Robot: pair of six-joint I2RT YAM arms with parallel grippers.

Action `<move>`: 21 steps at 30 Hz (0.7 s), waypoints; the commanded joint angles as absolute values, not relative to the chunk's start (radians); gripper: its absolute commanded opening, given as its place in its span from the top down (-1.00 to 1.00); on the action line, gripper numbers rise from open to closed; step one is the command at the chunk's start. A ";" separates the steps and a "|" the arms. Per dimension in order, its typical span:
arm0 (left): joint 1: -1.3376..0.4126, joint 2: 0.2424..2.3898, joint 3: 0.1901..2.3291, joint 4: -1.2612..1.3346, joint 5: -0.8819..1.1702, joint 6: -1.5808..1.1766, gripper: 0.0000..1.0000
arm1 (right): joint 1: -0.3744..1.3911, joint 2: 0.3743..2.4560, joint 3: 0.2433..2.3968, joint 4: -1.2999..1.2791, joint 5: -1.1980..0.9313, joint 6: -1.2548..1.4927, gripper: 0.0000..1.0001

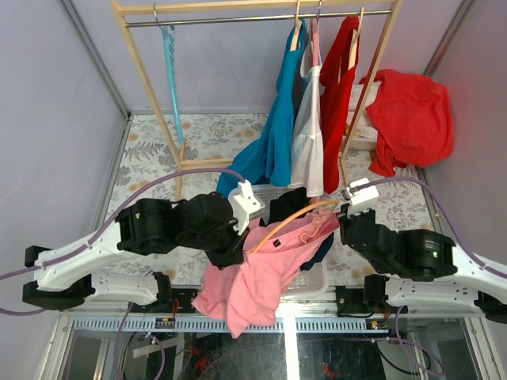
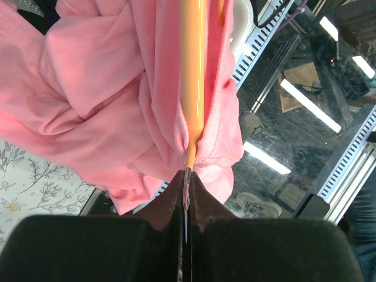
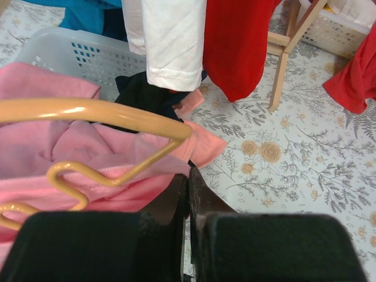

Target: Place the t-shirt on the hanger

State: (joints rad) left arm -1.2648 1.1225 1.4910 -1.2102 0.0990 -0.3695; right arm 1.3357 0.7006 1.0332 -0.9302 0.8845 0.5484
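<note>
The left fingers [image 2: 169, 202] were pressed shut on the thin end of the hanger [image 2: 192, 70], with the t-shirt [image 2: 106, 88] bunched around that arm. The right fingers [image 3: 175, 197] were closed too, the shirt's neckline apparently pinched at their tips, just under the hanger's other end. The t-shirt was held up between both arms over the basket [image 3: 64, 50], its bulk draped past the near edge of the bench [image 1: 150, 150].

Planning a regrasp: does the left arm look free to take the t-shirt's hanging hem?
Probably not: the left gripper is shut on the end of the hanger inside the t-shirt, so it must let go first.
</note>
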 commanded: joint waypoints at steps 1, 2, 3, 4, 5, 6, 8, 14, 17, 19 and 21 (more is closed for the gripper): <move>-1.286 1.131 1.505 -1.226 0.152 -0.379 1.00 | 1.321 0.741 1.072 -0.892 0.975 0.526 1.00; -1.287 1.133 1.506 -1.225 0.151 -0.379 1.00 | 1.317 0.744 1.069 -0.880 0.972 0.517 1.00; -1.289 1.133 1.504 -1.221 0.152 -0.379 1.00 | 1.313 0.747 1.064 -0.867 0.967 0.510 1.00; -1.290 1.135 1.502 -1.220 0.152 -0.379 1.00 | 1.308 0.747 1.059 -0.858 0.963 0.507 1.00; -1.292 1.138 1.497 -1.220 0.149 -0.380 1.00 | 1.302 0.750 1.055 -0.852 0.961 0.503 1.00; -1.294 1.139 1.490 -1.220 0.146 -0.382 1.00 | 1.295 0.749 1.051 -0.846 0.957 0.499 1.00; -1.300 1.141 1.473 -1.221 0.143 -0.383 1.00 | 1.281 0.747 1.045 -0.833 0.949 0.485 1.00; -1.317 1.146 1.434 -1.223 0.131 -0.395 1.00 | 1.243 0.772 1.043 -0.828 0.943 0.447 1.00; -1.324 1.148 1.407 -1.218 0.119 -0.402 1.00 | 1.229 0.777 1.038 -0.825 0.939 0.438 0.99; -1.327 1.148 1.385 -1.206 0.118 -0.408 1.00 | 1.223 0.774 1.030 -0.821 0.928 0.434 1.00; -1.329 1.145 1.366 -1.182 0.117 -0.409 1.00 | 1.221 0.770 1.022 -0.816 0.915 0.434 0.99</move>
